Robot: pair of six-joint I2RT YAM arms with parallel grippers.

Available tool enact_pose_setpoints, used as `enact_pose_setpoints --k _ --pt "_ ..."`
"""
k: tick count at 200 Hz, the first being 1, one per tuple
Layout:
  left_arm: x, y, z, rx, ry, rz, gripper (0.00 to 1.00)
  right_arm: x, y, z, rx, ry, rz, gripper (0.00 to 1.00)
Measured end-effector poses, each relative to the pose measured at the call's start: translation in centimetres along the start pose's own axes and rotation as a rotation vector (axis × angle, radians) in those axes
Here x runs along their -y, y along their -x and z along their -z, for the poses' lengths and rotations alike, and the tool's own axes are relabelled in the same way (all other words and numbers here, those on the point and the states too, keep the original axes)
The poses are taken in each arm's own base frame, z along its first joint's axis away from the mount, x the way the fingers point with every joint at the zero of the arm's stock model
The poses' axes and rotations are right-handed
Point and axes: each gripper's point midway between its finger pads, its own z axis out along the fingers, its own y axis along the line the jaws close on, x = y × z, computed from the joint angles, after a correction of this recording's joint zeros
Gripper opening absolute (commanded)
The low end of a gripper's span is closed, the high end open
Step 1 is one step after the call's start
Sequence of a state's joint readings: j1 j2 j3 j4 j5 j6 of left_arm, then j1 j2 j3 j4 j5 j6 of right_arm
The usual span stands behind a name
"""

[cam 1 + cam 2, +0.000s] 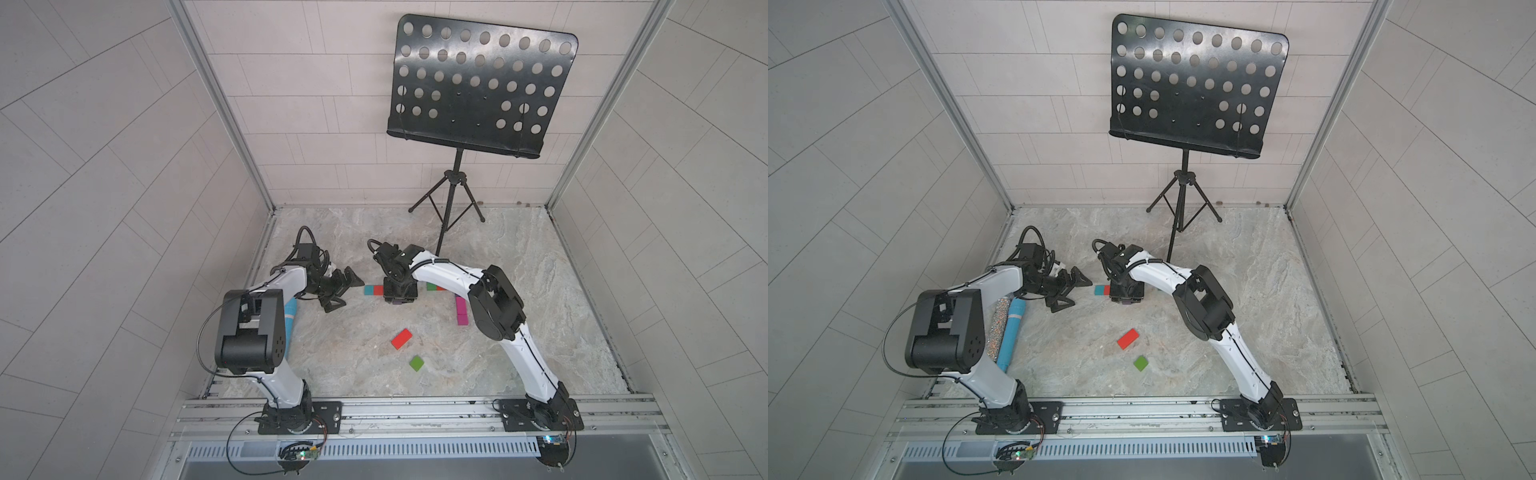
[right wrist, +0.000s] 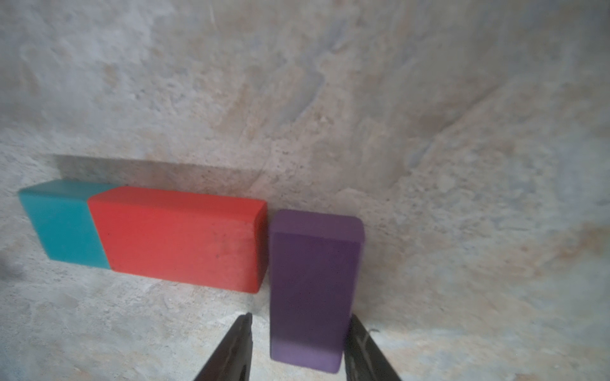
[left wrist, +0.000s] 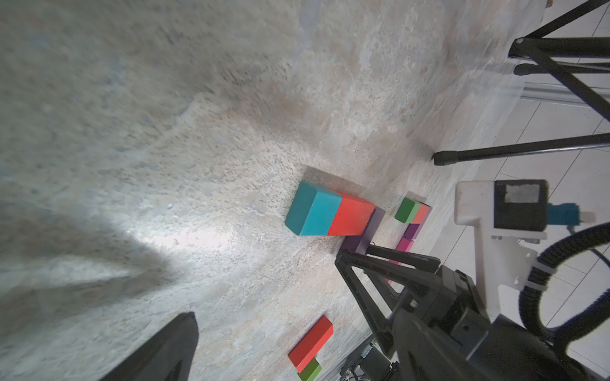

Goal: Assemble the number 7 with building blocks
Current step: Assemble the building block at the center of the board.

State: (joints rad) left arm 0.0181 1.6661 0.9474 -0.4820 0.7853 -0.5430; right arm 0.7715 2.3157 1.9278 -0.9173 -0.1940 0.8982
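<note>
The right gripper [image 2: 300, 316] sat low over the purple block [image 2: 313, 280], jaws parted to either side of it. One finger stood clear of the block; whether the other touched it could not be told. The purple block lay flat on the table [image 1: 540, 291], crosswise, just past the long red block [image 2: 178, 237], which touched the teal block [image 2: 62, 224]. A thin gap separated purple from red. The left gripper [image 1: 344, 291], jaws spread wide and empty, hovered near the teal block on its opposite side. Farther from the teal block along the same line, a green block [image 3: 407, 209] and a magenta block [image 3: 404, 244] belonged to the apparently unfinished number 7. A loose red block [image 1: 401, 338] and a loose green square [image 1: 417, 363] lay well apart from the teal block. Risks: a finger close against the purple block might drag it askew on withdrawal, and wider opening might knock the long red block away from the teal block. In both top views the gripper body covered nearly all of the purple block, and the right arm hid part of the figure beyond it. The block's near end was blurred.
</note>
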Motion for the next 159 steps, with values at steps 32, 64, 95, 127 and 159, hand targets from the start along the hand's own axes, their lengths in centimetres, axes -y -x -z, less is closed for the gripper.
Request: enact_pose_setpoints --k 32,64,95,127,159 --pt "-0.01 0.0 -0.01 0.0 0.0 0.0 1.0 0.0 0.0 0.0 0.0 0.0 0.001 0.48" --pt "-0.01 0.0 -0.01 0.0 0.0 0.0 1.0 0.02 -0.02 0.0 -0.001 -0.001 0.003 0.46" --pt "-0.03 0.0 -0.03 -0.001 0.001 0.001 1.0 0.05 -0.03 -0.02 -0.002 -0.001 0.003 0.44" --pt "-0.1 -0.01 -0.1 -0.003 0.002 0.003 1.0 0.09 -0.07 -0.03 -0.004 -0.003 0.004 0.41" --pt "-0.12 -0.01 -0.11 -0.003 0.002 0.003 1.0 0.11 -0.08 -0.05 -0.004 -0.004 0.004 0.41"
